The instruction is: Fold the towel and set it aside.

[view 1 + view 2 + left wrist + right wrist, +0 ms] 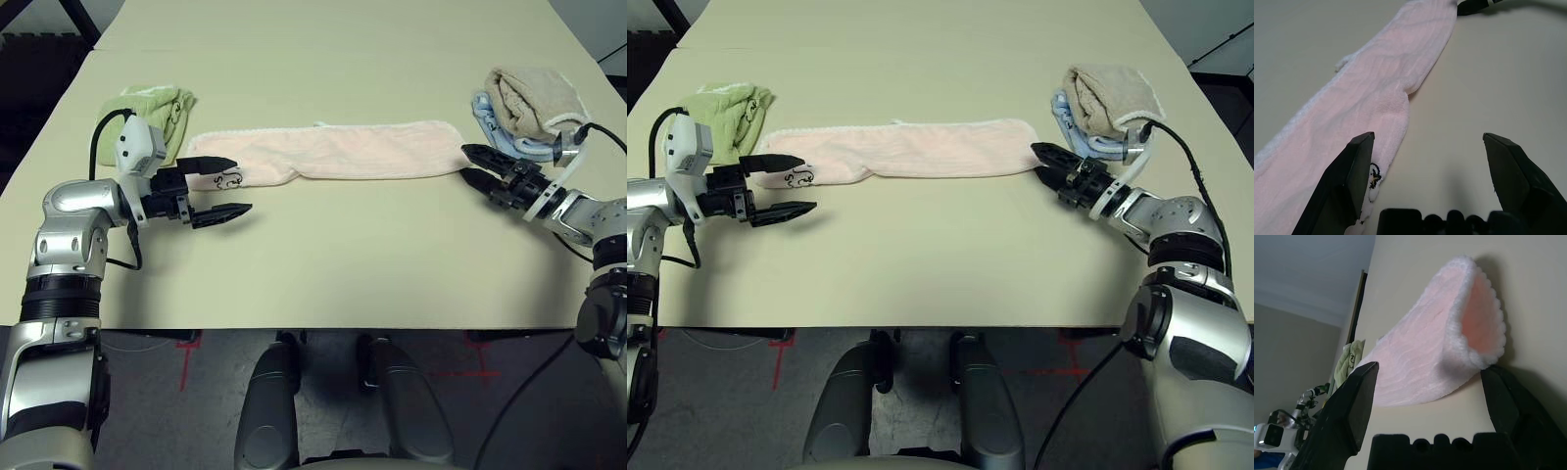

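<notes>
Closest to my head camera, both silver forearms reach out over the pale table [313, 264], one at each end of the towel [333, 150]. On my left side, the left gripper [225, 187] has its two black fingers spread wide with nothing between them; one finger [1347, 181] lies over the towel's near corner, right beside the small dark embroidered motif [228, 179], while the other hangs over bare table. Whether that finger presses the cloth I cannot tell. On my right side, the right gripper [472, 164] is also fully open and holds nothing; its fingertips sit just at the towel's other end, where the scalloped white trim [1462, 340] curls up between them in the wrist view. I see the pink towel folded into a long narrow strip, lying flat across the middle of the table from one gripper to the other. Behind the left gripper a light green towel [157, 106] is bunched up, and behind the right gripper a beige towel [534, 98] rests on a blue one [490, 122].
</notes>
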Robot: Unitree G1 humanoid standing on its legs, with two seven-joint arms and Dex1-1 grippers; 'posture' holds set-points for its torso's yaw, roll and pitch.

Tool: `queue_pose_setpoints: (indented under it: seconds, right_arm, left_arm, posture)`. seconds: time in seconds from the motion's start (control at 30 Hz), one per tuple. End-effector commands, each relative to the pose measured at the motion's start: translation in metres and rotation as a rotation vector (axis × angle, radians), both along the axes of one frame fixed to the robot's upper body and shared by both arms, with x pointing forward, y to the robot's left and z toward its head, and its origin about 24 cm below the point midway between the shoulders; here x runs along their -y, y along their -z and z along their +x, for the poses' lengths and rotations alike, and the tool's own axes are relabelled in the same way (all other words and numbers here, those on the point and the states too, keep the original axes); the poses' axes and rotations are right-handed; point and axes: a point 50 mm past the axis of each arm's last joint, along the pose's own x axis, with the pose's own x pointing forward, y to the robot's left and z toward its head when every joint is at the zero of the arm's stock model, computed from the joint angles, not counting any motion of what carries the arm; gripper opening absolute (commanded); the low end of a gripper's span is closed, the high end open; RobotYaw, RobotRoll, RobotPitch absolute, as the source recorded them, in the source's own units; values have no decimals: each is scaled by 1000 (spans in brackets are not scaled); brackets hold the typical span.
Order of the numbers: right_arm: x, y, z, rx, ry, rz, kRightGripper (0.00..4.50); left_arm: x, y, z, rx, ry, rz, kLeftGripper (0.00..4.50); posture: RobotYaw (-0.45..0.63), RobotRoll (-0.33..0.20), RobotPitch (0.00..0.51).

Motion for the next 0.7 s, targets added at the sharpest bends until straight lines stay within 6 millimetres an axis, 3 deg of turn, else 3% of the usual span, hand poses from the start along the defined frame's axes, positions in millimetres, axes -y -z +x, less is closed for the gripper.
queue_pose_setpoints:
  seconds: [0.03,0.07,0.17,0.5,0.7]
  right_arm:
    - [3,12,0,-56,56,-1,4478]
    - [2,13,0,-58,62,-2,4478]
    - [1,14,1,-61,74,2,3899]
    - [2,17,0,-71,77,10,155]
    - [10,13,-5,-73,68,10,32]
  left_arm:
    - [1,3,-4,-10,8,2,4494]
    - [2,4,-4,-12,7,2,4494]
    - [2,4,-5,-15,5,3,4500]
    - [0,5,-6,-24,3,11,4500]
    - [0,6,-5,-27,4,13,4500]
  posture:
    - [-30,0,253]
    - [-30,0,253]
    - [-30,0,253]
    - [-32,0,250]
    - [-39,0,246]
